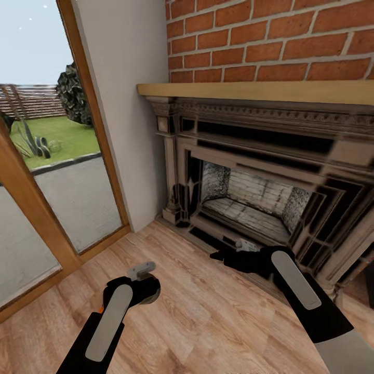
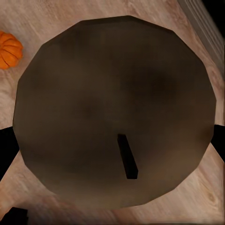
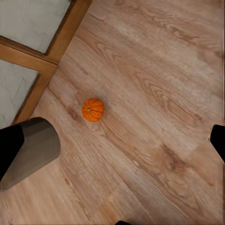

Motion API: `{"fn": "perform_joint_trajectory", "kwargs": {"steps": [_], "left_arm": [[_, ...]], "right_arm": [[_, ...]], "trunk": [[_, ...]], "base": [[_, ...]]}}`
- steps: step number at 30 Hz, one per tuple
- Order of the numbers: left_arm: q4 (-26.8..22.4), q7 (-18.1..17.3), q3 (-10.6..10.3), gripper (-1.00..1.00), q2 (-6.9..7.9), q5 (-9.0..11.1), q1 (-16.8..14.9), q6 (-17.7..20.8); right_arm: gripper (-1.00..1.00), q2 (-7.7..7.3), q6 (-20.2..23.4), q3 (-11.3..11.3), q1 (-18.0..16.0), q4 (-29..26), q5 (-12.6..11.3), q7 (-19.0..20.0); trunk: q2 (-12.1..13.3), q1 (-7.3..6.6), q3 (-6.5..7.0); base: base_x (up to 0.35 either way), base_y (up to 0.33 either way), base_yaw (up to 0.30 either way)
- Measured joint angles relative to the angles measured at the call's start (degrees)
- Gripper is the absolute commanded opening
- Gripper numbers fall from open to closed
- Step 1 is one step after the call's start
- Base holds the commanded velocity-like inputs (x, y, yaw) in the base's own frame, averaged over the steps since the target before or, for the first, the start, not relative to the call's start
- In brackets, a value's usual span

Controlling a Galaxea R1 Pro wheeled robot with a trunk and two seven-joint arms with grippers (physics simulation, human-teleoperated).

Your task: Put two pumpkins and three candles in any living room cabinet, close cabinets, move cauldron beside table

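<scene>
A big round dark body, apparently the cauldron (image 2: 112, 93), sits right in front of the left wrist camera, with a thin black slot in its surface. My left gripper (image 1: 141, 270) hangs low over the wooden floor. Black fingers (image 2: 4, 145) peek out on either side of the round body, and I cannot tell whether they grip it. One small orange pumpkin (image 2: 9, 49) lies on the floor beyond it. A pumpkin (image 3: 93, 109) also lies on the planks below my right gripper (image 1: 223, 254), whose fingers (image 3: 28, 150) stand wide apart and empty. Candles, cabinet and table are out of view.
A dark ornate fireplace (image 1: 270, 197) under a wooden mantel (image 1: 259, 91) and a brick wall (image 1: 270, 36) stands straight ahead. A wood-framed glass door (image 1: 62, 197) runs along the left. Wooden floor (image 1: 208, 322) stretches between them.
</scene>
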Motion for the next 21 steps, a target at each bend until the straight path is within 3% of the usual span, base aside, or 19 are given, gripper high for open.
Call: {"fn": "perform_joint_trajectory", "kwargs": {"steps": [10, 21], "left_arm": [[0.04, 0.0, 0.0, -1.0, 0.0, -0.03, 0.0, 0.02], [0.02, 0.0, 0.09, -1.0, 0.0, -0.03, -0.03, 0.03]], "right_arm": [[1.0, -0.07, 0.0, 0.0, 0.0, 0.17, 0.01, 1.84], [1.0, -0.09, 0.0, 0.0, 0.0, 0.18, 0.03, 1.94]], "trunk": [[4.01, -2.2, 2.11], [4.03, -2.2, 2.56]], "base": [[0.0, 0.0, -0.283], [0.0, 0.0, -0.281]]}}
